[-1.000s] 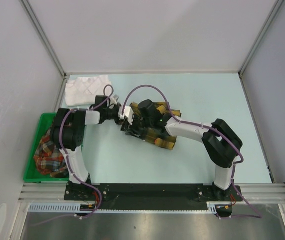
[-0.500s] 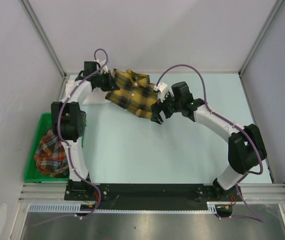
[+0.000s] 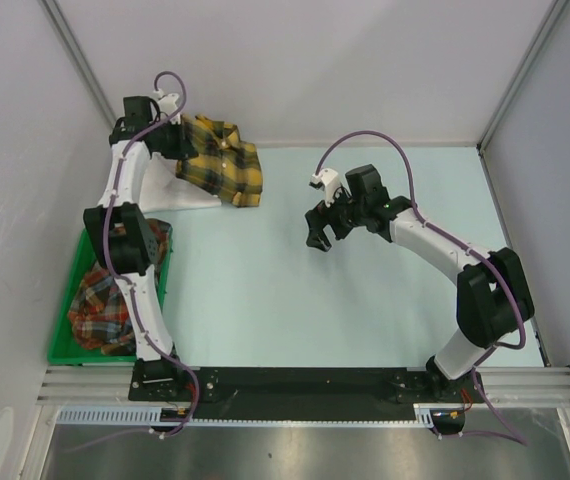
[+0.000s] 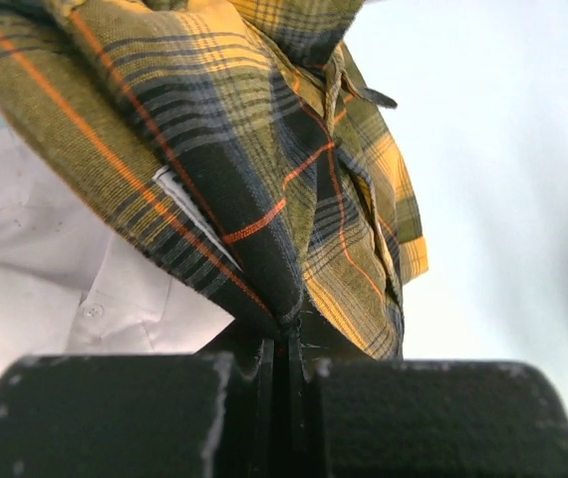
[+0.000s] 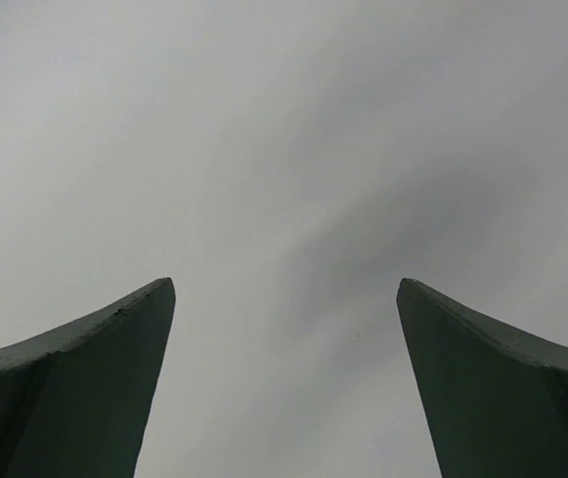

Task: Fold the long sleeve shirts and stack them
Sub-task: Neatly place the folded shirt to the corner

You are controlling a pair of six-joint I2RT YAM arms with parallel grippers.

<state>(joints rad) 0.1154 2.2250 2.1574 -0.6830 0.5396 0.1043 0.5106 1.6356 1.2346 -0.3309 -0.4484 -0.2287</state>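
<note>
Left gripper [image 4: 286, 337] clamped on yellow-and-black plaid shirt [image 3: 220, 162], far-left corner, apparently draped over white shirt [image 3: 187, 192]. Right gripper [image 3: 323, 230] jaws wide apart, empty, mid-table. 1 red-orange plaid shirt [image 3: 100, 305] in green bin [image 3: 65, 352].

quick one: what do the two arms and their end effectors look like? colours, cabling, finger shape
The left arm and right arm have white link shells and bulky black joint housings. A purple cable loops loosely along each. The left end effector has black, blocky, slightly scuffed fingers. The right end effector has dark fingers tapering to points. No readable markings.
</note>
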